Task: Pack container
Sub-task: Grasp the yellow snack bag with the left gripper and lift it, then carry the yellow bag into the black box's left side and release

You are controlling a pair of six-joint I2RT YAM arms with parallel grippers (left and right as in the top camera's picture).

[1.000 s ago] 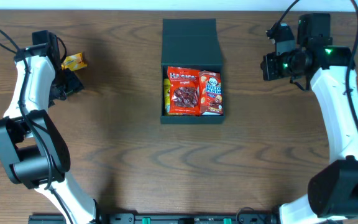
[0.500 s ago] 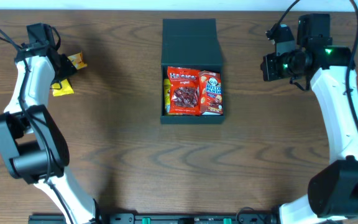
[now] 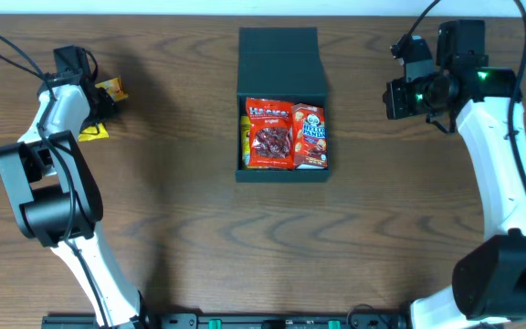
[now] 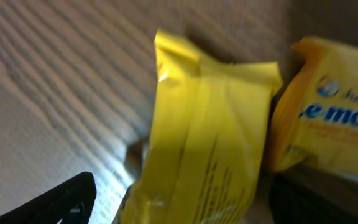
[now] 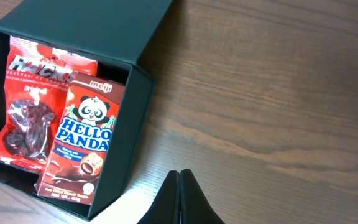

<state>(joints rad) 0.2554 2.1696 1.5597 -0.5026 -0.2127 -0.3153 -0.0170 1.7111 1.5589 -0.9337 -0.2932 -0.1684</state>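
Packing is standing partly complete. The container [image 3: 278, 55] is sitting open at the middle of the desk's far edge, holding a red packet [image 3: 268, 135] reading roughly "Hacks Original", a "meiji HELLO PANDA" box [image 3: 309, 135] and a yellow item [image 3: 244, 137]. Near the far left corner, the left claw [image 4: 182, 193] is released, straddling a yellow packet [image 4: 204, 143] with unreadable print. The orange-yellow packet [image 4: 328, 124] beside it is showing "e mon". The right claw [image 5: 180, 193] is clenched on nothing.

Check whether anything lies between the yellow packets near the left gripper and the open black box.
Nothing visible does: only bare table separates the yellow packet and orange packet by the left gripper from the black box.
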